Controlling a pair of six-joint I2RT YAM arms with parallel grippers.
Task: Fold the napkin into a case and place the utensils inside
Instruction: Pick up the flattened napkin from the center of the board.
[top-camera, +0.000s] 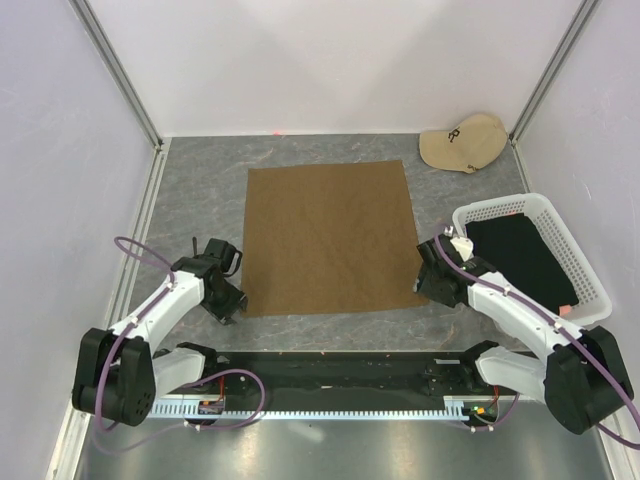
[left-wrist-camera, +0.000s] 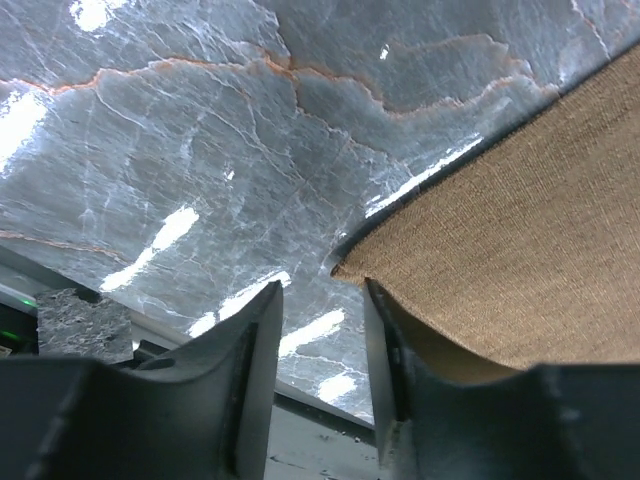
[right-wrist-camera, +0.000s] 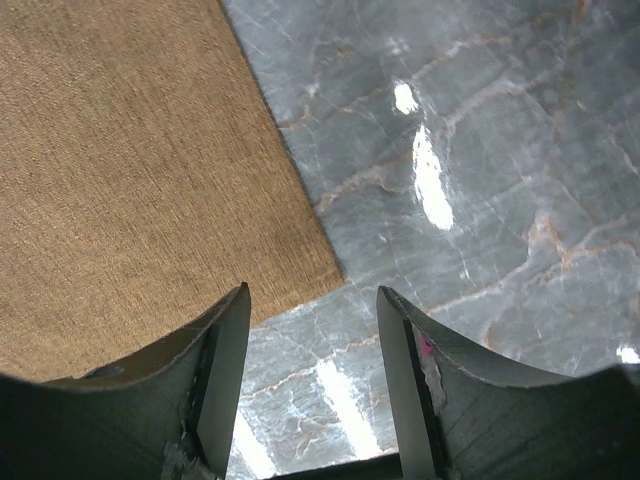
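The olive-brown napkin (top-camera: 330, 237) lies flat and unfolded in the middle of the grey marbled table. My left gripper (top-camera: 232, 298) is open and empty, low beside the napkin's near left corner (left-wrist-camera: 345, 268); one finger overlaps the cloth edge in the left wrist view. My right gripper (top-camera: 426, 288) is open and empty just off the napkin's near right corner (right-wrist-camera: 335, 268). The wrist views show the left gripper (left-wrist-camera: 322, 335) and right gripper (right-wrist-camera: 312, 340) with a clear gap between the fingers. No utensils show in any view.
A white mesh basket (top-camera: 585, 265) holding black fabric (top-camera: 520, 255) stands at the right, close behind my right arm. A beige cap (top-camera: 465, 143) lies at the back right. White walls enclose the table on three sides.
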